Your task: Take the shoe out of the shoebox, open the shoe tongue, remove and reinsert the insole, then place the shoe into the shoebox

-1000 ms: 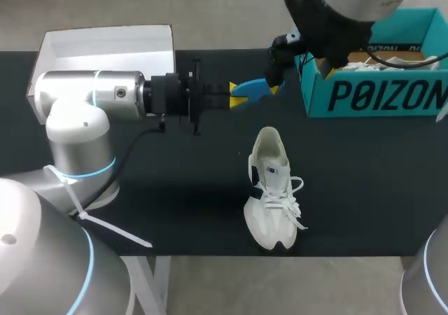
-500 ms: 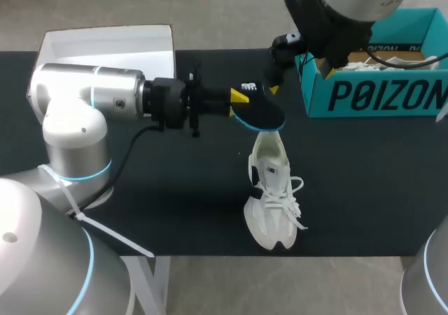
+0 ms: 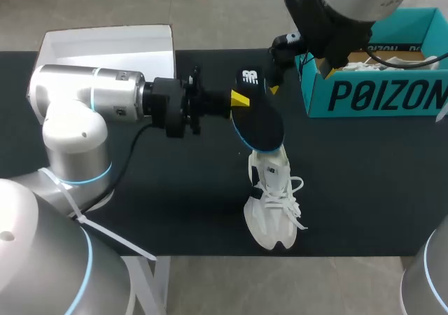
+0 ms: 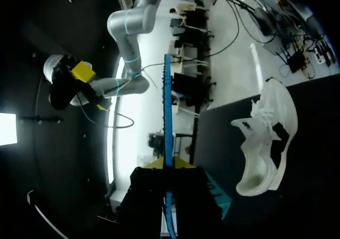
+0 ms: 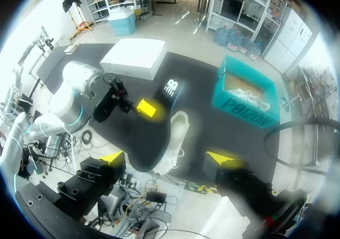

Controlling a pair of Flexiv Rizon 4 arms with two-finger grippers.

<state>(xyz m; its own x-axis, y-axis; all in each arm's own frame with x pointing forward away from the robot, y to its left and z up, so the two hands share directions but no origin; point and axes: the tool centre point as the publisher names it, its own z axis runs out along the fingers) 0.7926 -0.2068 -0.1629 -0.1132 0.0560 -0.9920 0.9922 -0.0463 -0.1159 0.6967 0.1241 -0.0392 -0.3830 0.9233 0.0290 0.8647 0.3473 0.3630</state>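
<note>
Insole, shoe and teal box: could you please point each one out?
insole (image 3: 257, 124), head view, middle of its dark face
shoe (image 3: 278, 203), head view, laced top
teal box (image 3: 371, 94), head view, front wall

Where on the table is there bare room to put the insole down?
Bare table lies right of the shoe, on the near side of the teal shoebox; another patch lies between the shoe and the left arm. It is crowded above the shoe's heel, where the left pincer holds the insole.
</note>
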